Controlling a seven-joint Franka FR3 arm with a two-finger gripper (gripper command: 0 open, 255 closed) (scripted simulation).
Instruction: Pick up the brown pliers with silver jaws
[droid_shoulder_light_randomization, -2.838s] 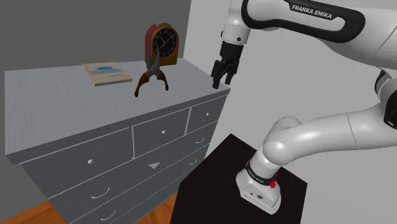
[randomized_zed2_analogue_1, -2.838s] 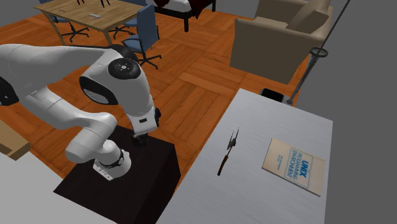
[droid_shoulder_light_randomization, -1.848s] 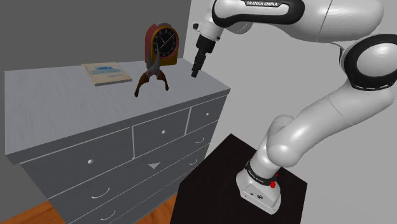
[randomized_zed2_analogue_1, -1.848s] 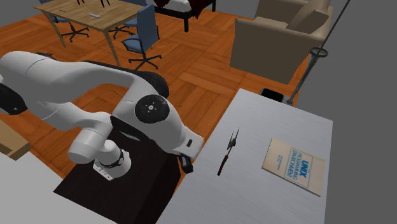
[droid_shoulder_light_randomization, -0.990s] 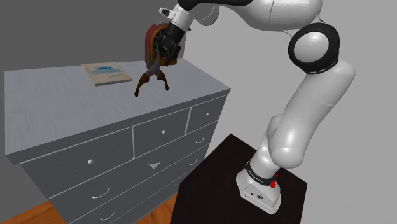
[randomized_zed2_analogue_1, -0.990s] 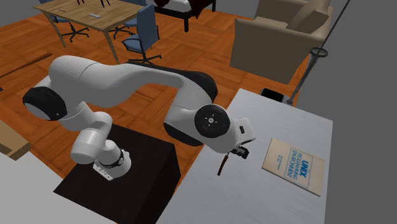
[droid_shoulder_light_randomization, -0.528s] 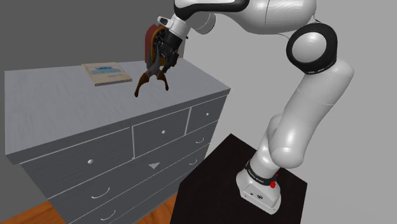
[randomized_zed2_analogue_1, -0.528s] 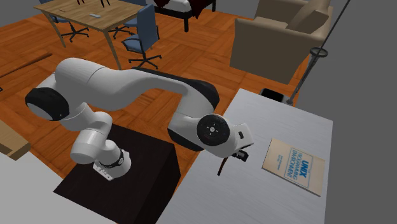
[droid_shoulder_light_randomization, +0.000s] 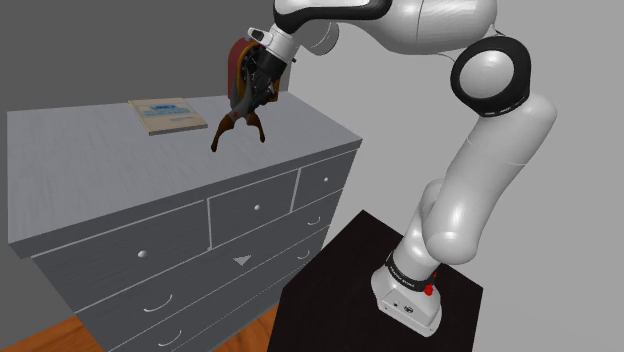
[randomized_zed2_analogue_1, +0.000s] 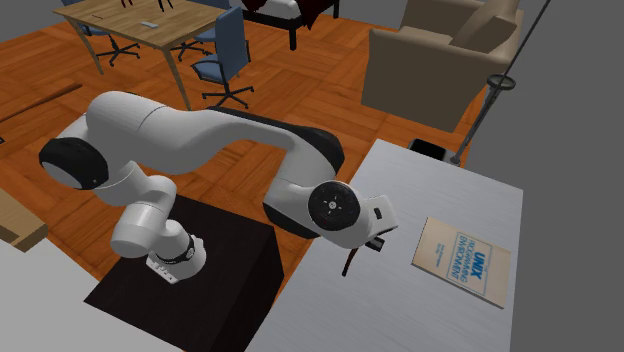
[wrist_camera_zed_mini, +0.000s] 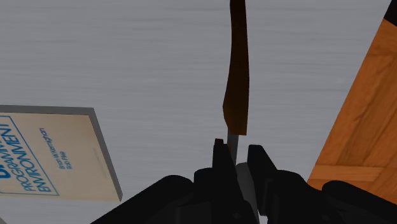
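I have the gripper (wrist_camera_zed_mini: 236, 156) with its jaws narrow, pinching the silver end of the pliers (wrist_camera_zed_mini: 236, 76) (brown handle reaching away from the hand). The pliers stand on the grey dresser (droid_shoulder_light_randomization: 100, 150), with the book (droid_shoulder_light_randomization: 165, 113) at their ten o'clock in the shoulder view.

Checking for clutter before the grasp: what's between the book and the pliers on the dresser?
Nothing: in the wrist view, a bare stretch of grey dresser top separates the book from the brown pliers.
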